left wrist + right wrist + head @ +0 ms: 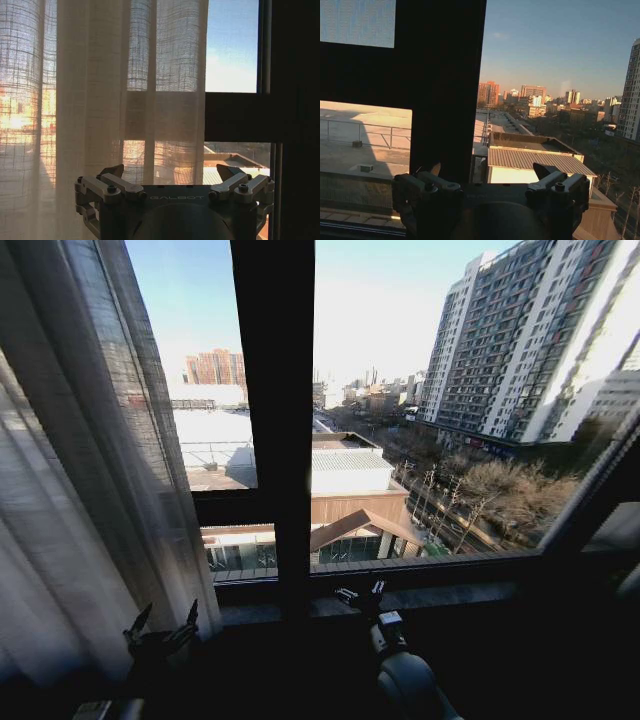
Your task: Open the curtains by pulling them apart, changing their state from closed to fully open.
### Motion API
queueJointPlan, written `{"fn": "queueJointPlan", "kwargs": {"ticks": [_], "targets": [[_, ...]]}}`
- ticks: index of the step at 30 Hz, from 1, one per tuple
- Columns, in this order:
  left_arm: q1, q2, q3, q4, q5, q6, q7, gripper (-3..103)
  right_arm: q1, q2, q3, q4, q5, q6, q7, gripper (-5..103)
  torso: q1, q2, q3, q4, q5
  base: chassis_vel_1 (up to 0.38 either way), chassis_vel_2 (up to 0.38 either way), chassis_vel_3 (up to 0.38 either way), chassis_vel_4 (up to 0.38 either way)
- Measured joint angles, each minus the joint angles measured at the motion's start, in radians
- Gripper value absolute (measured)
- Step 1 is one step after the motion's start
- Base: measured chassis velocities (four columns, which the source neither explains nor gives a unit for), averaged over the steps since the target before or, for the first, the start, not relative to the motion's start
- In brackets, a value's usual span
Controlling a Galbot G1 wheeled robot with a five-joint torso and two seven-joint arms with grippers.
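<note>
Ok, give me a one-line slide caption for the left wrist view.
Left gripper, jaws open, facing the sheer curtain drawn aside from the window frame.

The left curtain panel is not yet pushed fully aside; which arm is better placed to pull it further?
Probably the left. The left gripper is open, right beside the curtain edge. The right gripper, also open, faces the dark window frame and bare glass.

Cut off by the left frame edge: curtains, top and bottom too. Lost in shadow at lower left: left gripper body.
</note>
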State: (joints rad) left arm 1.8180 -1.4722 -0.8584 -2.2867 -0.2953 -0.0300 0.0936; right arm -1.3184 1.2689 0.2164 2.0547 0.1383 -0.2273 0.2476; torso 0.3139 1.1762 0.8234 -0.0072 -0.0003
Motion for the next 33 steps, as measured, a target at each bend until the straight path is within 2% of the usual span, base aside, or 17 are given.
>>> {"fn": "queueJointPlan", "kwargs": {"ticks": [4, 8, 16, 21, 24, 25, 28, 29, 33], "targets": [[-0.005, -0.002, 0.005, 0.0, 0.014, 0.001, 0.0, 100, 0.001, -0.002, 0.0, -0.012, 0.0, 0.036, 0.002, 100, 0.001, 0.0, 0.0, -0.0004, 0.0012, 0.349, 0.341, -0.344, -0.335], [-0.009, -0.003, 0.011, 0.004, 0.02, 0.005, 0.0, 100, 0.003, -0.002, 0.0, -0.012, 0.002, 0.038, 0.005, 100, 0.0, 0.0, 0.0, -0.0006, -0.0002, 0.17, 0.217, -0.212, -0.222], [-0.033, 0.006, 0.019, 0.004, 0.02, 0.038, -0.003, 100, 0.008, -0.001, 0.0, -0.018, 0.003, 0.038, 0.006, 100, 0.0, 0.0, 0.0, -0.0003, 0.0009, 0.066, 0.032, -0.039, -0.046], [-0.089, 0.041, 0.046, 0.019, 0.04, 0.073, -0.002, 100, 0.016, 0.0, -0.002, -0.026, 0.003, 0.037, 0.007, 100, 0.0, 0.0, 0.0, -0.0007, 0.001, -0.007, -0.044, 0.034, 0.043], [-0.16, 0.092, 0.066, 0.049, 0.04, 0.123, -0.011, 100, 0.026, 0.005, 0.0, -0.035, 0.005, 0.037, 0.008, 100, 0.0, 0.0, 0.0, -0.0003, 0.0004, 0.002, -0.003, 0.009, 0.018], [-0.16, 0.092, 0.066, 0.049, 0.04, 0.123, -0.011, 100, 0.026, 0.005, 0.0, -0.035, 0.005, 0.037, 0.008, 100, 0.0, 0.0, 0.0, -0.0003, 0.0004, 0.0, 0.0, 0.0, 0.0], [-0.249, 0.155, 0.099, 0.082, 0.012, 0.195, -0.06, 100, 0.047, -0.013, 0.016, -0.036, 0.018, 0.037, 0.016, 100, 0.0, 0.0, 0.0, -0.0004, -0.0001, 0.0, 0.0, 0.0, 0.0], [-0.249, 0.155, 0.099, 0.082, 0.012, 0.195, -0.06, 100, 0.047, -0.013, 0.016, -0.036, 0.018, 0.037, 0.016, 100, 0.0, 0.0, 0.0, -0.0004, -0.0001, 0.0, 0.0, 0.0, 0.0], [-0.337, 0.209, 0.143, 0.116, -0.018, 0.252, -0.081, 100, 0.057, -0.035, 0.04, -0.028, 0.043, 0.035, 0.034, 100, 0.0, 0.0, 0.0, -0.0005, 0.0009, 0.0, 0.0, 0.0, 0.0]]}}
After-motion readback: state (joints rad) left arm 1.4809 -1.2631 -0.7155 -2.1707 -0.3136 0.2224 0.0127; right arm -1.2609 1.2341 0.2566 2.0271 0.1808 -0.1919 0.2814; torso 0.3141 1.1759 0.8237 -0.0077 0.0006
